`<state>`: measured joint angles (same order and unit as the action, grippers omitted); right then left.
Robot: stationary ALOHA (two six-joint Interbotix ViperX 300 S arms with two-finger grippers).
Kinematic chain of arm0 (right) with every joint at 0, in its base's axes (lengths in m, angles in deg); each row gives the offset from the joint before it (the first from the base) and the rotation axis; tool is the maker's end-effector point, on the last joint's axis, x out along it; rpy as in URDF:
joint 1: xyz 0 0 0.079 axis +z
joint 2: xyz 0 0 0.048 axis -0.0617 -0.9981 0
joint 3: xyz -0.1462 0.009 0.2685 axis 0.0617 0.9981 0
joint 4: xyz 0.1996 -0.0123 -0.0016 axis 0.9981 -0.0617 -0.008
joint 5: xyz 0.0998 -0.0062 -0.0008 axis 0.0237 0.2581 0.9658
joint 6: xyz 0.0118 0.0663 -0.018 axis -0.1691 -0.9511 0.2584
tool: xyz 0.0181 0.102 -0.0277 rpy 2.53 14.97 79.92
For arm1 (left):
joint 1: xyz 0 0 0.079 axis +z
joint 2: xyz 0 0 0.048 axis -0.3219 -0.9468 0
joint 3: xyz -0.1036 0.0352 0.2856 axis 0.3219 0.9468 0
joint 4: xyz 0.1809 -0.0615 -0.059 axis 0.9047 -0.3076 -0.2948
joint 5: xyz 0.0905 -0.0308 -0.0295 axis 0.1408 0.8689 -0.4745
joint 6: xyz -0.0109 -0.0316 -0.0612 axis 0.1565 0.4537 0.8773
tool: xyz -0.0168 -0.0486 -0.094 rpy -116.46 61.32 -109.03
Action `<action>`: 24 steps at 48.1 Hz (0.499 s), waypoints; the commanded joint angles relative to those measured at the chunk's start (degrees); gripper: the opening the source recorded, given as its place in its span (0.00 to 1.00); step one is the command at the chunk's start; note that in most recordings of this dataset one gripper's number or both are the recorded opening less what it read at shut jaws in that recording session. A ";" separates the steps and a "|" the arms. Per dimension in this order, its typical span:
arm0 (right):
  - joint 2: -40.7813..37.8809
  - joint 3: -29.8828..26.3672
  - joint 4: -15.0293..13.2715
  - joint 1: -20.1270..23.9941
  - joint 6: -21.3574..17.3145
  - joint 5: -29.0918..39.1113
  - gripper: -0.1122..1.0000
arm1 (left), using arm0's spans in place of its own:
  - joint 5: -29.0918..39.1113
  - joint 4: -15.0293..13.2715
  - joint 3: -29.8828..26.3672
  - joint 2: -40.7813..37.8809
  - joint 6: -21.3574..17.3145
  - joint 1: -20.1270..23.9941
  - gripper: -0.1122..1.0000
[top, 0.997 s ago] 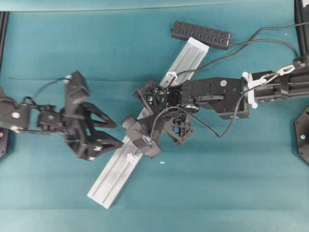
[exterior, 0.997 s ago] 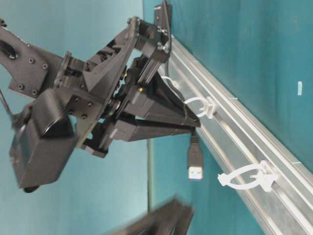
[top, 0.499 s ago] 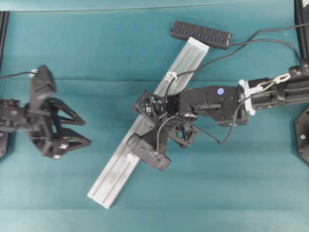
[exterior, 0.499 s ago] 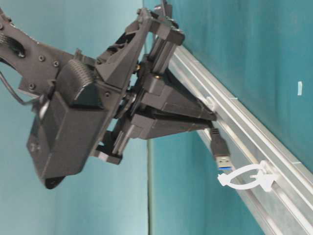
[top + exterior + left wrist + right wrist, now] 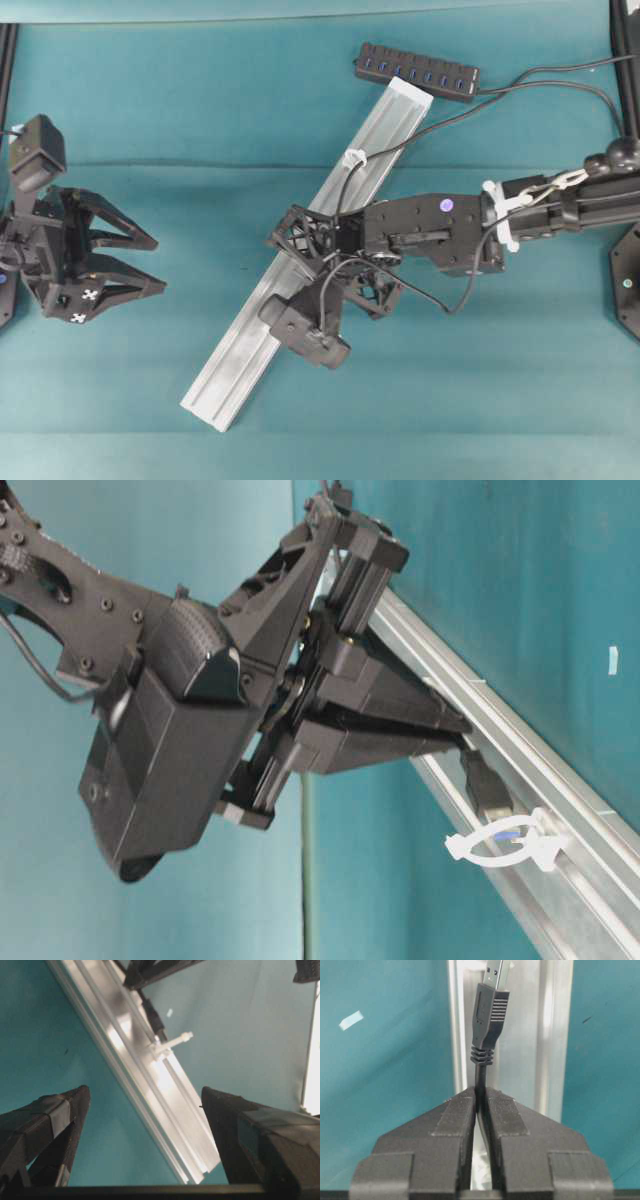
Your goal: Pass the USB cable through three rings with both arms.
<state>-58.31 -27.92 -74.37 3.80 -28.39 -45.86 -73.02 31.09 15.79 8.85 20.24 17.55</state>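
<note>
My right gripper [image 5: 481, 1091] is shut on the USB cable just behind its black plug [image 5: 489, 1025]. In the table-level view the right gripper [image 5: 465, 728] holds the plug [image 5: 487, 785] slanted along the silver rail [image 5: 570, 815], its tip inside a white ring [image 5: 500, 845]. From above, the cable [image 5: 400, 148] runs from the hub [image 5: 417, 70] through the upper ring [image 5: 354, 158]. The right arm [image 5: 430, 220] hides the other rings there. My left gripper [image 5: 159, 264] stands wide open and empty at the far left. Its own view shows the left gripper [image 5: 145, 1092], the rail and a ring [image 5: 170, 1046].
The rail [image 5: 240, 350] lies diagonally across the teal table. Black frame posts stand at the left and right edges. A scrap of white tape [image 5: 612, 660] lies beside the rail. Teal surface separates the left gripper from the rail.
The left arm has pulled back from the rail to the left edge. The right gripper has slid down along the rail, bringing the plug's tip into the lower ring.
</note>
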 commanded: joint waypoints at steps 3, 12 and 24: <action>-0.70 -1.58 0.18 0.70 0.00 -0.35 0.18 | -0.18 0.26 -0.53 1.32 -0.26 -0.09 0.97; -0.97 -1.76 1.14 2.02 0.00 -0.35 0.18 | 0.35 0.26 -0.35 1.41 -0.09 -0.18 0.96; -1.49 -2.02 2.11 3.08 -1.32 -2.81 0.18 | 0.79 0.26 -0.35 1.49 0.09 -0.18 0.96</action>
<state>-59.36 -29.41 -72.87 6.09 -28.56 -47.00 -72.05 31.09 15.96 9.91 20.24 17.55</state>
